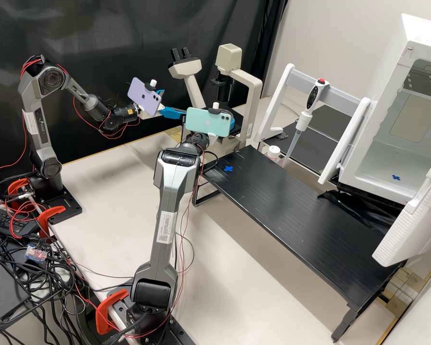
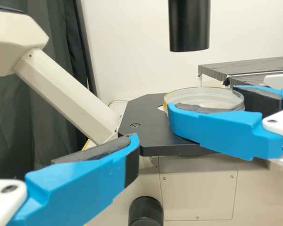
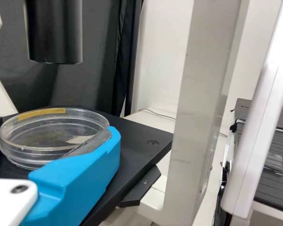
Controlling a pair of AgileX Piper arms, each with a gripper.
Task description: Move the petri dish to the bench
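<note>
Your blue-fingered right gripper (image 3: 55, 132) clasps the clear round plastic petri dish (image 3: 35, 137): it rests level on the flat black stage (image 3: 137, 153), blue-fingered left gripper (image 1: 173, 102) wide.

My right hand (image 1: 233, 122) holds the dish (image 3: 37, 150) at the microscope's (image 1: 254, 88) platform (image 2: 148, 113). In the high view, a pipette (image 1: 302, 120) stands behind the low table (image 1: 292, 213), left of a cabinet (image 1: 419, 36).

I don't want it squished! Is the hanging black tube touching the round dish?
Apart. The left wrist view shows pale wall between the black tube and the round dish below it.
</note>
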